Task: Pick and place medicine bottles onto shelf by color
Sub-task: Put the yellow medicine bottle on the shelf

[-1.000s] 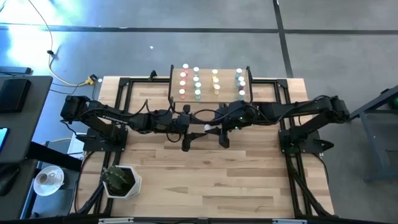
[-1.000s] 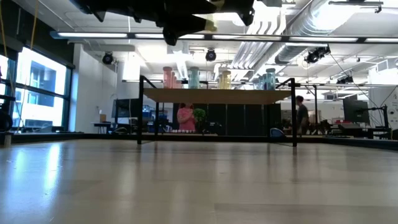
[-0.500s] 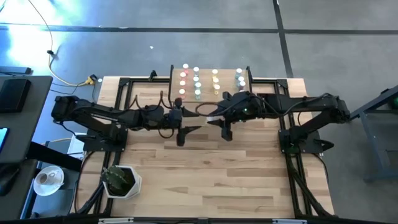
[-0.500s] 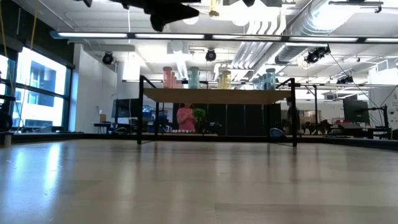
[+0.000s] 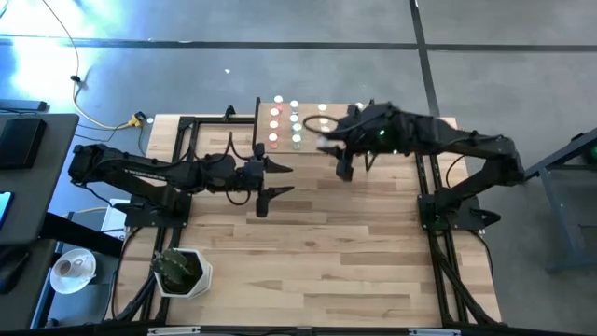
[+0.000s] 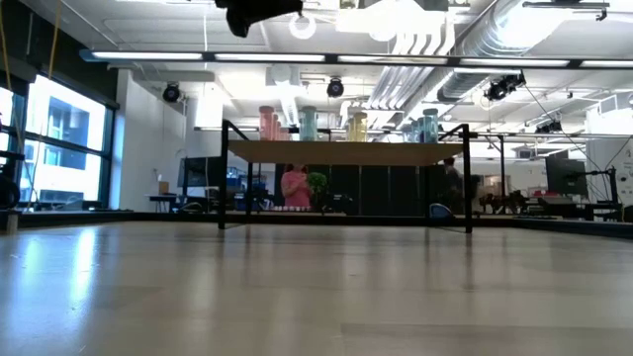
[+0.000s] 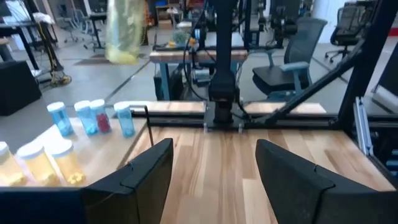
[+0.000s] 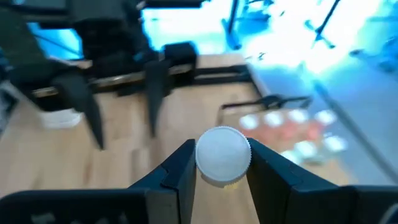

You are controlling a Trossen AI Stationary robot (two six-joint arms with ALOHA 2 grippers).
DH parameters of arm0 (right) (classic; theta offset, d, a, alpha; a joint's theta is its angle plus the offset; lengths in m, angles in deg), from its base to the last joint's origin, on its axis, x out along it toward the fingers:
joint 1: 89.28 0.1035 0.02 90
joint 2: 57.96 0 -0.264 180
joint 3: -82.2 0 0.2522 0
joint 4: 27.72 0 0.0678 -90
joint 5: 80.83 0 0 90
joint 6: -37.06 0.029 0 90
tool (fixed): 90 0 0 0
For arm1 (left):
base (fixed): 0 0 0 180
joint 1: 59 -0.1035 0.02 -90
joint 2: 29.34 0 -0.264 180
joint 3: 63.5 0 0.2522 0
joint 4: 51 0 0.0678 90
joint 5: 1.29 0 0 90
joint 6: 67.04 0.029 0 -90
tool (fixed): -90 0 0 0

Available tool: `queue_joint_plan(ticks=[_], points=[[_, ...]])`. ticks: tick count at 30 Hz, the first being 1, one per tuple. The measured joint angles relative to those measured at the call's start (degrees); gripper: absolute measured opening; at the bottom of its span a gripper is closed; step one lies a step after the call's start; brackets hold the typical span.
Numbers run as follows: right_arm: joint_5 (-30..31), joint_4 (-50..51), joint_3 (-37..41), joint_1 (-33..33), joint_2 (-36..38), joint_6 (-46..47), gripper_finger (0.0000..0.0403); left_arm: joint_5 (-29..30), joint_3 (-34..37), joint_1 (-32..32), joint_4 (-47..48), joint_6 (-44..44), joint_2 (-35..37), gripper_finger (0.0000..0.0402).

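The shelf stands at the table's far edge on thin black legs, with rows of red, green, yellow and blue medicine bottles upright on it. My right gripper hangs high just in front of the shelf's middle, shut on a yellow bottle with a white cap. That bottle shows as a yellow blur in the left wrist view. My left gripper is open and holds nothing. It floats above the table's middle left, short of the shelf. My right gripper pinches the yellow bottle between its two fingers, which stand on opposite sides of the white cap. The fingers slant down toward the table's left. The bottle stands upright in the hold, cap up, its yellow body hanging clear of table and shelf.
A white pot with a green plant sits at the table's near left corner. Black frame rails run along the table's sides. Bare wood lies in front of the shelf. A person in pink stands in the room behind.
My right gripper has risen and gone toward the table's far edge and the shelf, carrying the yellow bottle upright. My left gripper has risen and drawn back toward the table's left, staying open.
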Motion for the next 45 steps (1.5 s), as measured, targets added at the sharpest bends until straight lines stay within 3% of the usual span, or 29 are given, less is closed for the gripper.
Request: queue_joint_plan(ticks=[6, 10, 14, 19, 24, 33, 45], points=[[3.12, 6.51, -8.36, -0.88, 0.07, -4.91, 0.011, 0.0, -0.04, 0.0, -0.1, 0.02, -0.03, 0.022], [3.25, 11.64, -9.6, -2.1, 0.48, -6.18, 0.011, -0.02, -0.04, 0.0, -0.05, 0.99, -0.03, 0.022], [2.11, 10.75, -1.93, -4.51, 1.63, -4.79, 0.011, -0.02, -0.04, 0.0, -0.06, 1.03, -0.03, 0.022], [-3.34, 2.57, 12.23, -9.41, 2.59, -0.78, 0.011, -0.02, -0.04, 0.0, -0.07, 1.03, -0.03, 0.022], [-8.81, -6.39, 21.14, -13.87, 2.45, 1.73, 0.011, -0.02, -0.04, 0.0, -0.07, 1.03, -0.05, 0.022], [-10.16, -14.43, 24.97, -16.99, 2.27, 1.65, 0.011, -0.02, -0.04, 0.0, -0.07, 1.03, -0.05, 0.022], [-9.53, -16.89, 25.12, -16.97, -3.26, 3.36, 0.011, -0.02, -0.04, 0.0, -0.04, 1.49, -0.05, 0.022]])
